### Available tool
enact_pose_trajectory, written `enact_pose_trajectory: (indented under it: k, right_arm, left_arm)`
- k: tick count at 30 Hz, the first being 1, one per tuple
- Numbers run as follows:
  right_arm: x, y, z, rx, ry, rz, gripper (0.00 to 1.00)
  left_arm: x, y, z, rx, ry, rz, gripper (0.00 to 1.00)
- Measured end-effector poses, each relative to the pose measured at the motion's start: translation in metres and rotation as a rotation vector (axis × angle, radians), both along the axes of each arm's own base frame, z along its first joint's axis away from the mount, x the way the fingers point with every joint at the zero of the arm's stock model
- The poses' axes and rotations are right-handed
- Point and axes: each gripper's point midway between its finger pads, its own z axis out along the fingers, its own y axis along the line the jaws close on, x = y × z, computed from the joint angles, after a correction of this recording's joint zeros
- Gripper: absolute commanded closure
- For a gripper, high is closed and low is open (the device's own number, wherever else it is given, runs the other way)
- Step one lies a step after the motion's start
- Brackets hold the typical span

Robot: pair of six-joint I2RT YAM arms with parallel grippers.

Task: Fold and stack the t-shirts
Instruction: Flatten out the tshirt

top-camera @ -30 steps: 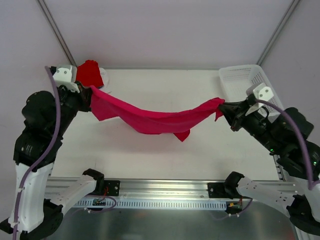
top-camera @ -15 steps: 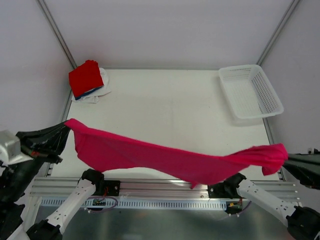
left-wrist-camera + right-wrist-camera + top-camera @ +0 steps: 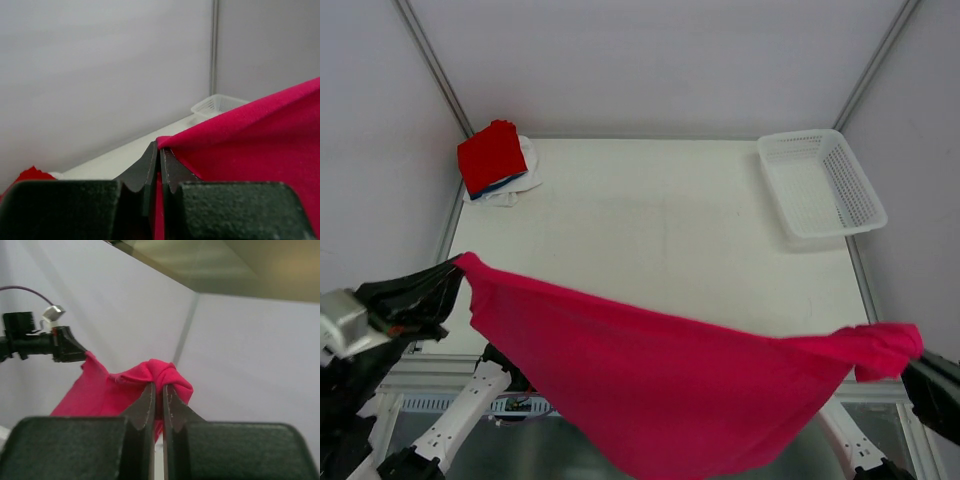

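The crimson-pink t-shirt (image 3: 670, 390) hangs stretched in the air between my two grippers, high above the table's near edge, sagging low in the middle. My left gripper (image 3: 458, 268) is shut on its left corner (image 3: 167, 142). My right gripper (image 3: 918, 356) is shut on its bunched right corner (image 3: 162, 375). A folded bright red t-shirt (image 3: 492, 155) lies on top of a stack at the table's far left corner, with a blue edge and a white shirt (image 3: 520, 185) under it. The left arm (image 3: 45, 342) shows in the right wrist view.
A white plastic mesh basket (image 3: 820, 185) stands at the table's far right corner; it also shows in the left wrist view (image 3: 217, 105). Metal frame posts rise at both back corners. The white table (image 3: 660, 230) lies below the hanging shirt.
Both grippers have pulled back toward the near edge and risen, carrying the crimson-pink shirt from over the table's middle to high above the front rail. The shirt now hangs spread wider.
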Motion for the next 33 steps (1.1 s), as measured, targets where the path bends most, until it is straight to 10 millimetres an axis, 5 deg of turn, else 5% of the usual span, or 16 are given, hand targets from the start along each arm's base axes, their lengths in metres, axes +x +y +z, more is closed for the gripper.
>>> enact_pose_trajectory:
  k: [5, 10, 13, 16, 19, 27, 33]
  right_arm:
    - [0.111, -0.006, -0.039, 0.044, 0.227, -0.239, 1.0]
    - [0.263, -0.005, -0.152, -0.054, 0.619, -0.524, 0.99]
    - [0.322, -0.004, -0.237, -0.163, 0.828, -0.648, 0.99]
    - [0.356, -0.006, -0.315, -0.276, 1.001, -0.745, 0.99]
    - [0.374, -0.012, -0.358, -0.341, 1.096, -0.819, 0.99]
    - [0.429, -0.017, -0.406, -0.384, 1.16, -0.964, 1.0]
    - [0.463, -0.008, -0.453, -0.449, 1.222, -0.986, 1.0]
  left_arm:
    - [0.09, -0.006, -0.081, 0.054, 0.242, 0.147, 1.0]
    - [0.16, 0.01, -0.164, 0.114, 0.464, 0.382, 1.0]
    - [0.19, 0.018, -0.194, 0.15, 0.557, 0.495, 1.0]
    - [0.215, 0.019, -0.215, 0.177, 0.622, 0.565, 1.0]
    - [0.237, 0.015, -0.238, 0.19, 0.669, 0.596, 1.0]
    - [0.297, 0.011, -0.329, 0.293, 0.892, 0.682, 1.0]
    - [0.331, 0.023, -0.338, 0.224, 0.887, 0.739, 1.0]
